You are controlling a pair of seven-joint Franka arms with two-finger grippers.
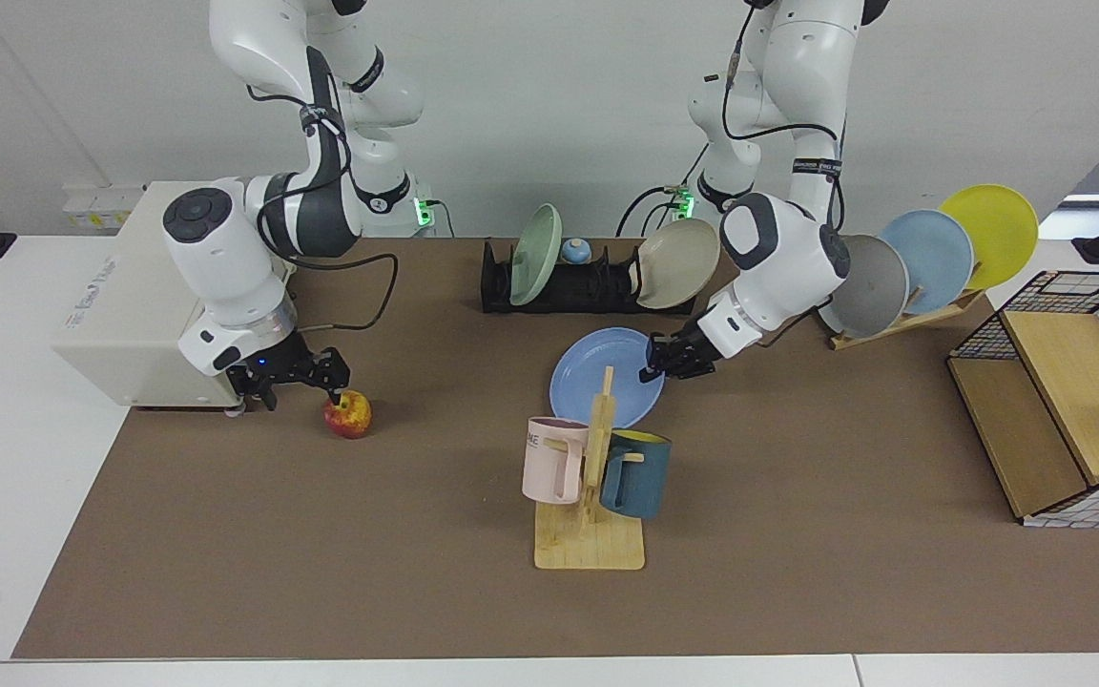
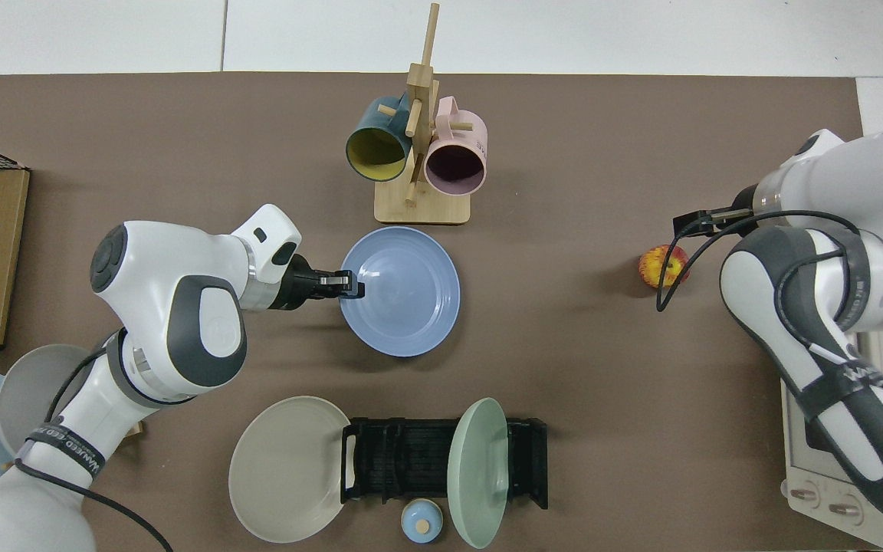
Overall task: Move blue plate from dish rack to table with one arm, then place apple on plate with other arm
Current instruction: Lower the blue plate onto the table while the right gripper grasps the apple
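The blue plate is held about flat, a little above the table, just behind the mug tree. My left gripper is shut on the plate's rim, on the side toward the wooden plate rack. The black dish rack holds an upright green plate, and a beige plate leans at its end. The red and yellow apple rests on the table near the toaster oven. My right gripper hangs open just beside it, its fingertips still well above the apple's top.
A white toaster oven stands right behind the right gripper. The wooden mug tree carries a pink and a dark blue mug. A wooden rack holds grey, pale blue and yellow plates. A wire-and-wood box sits at the table's end.
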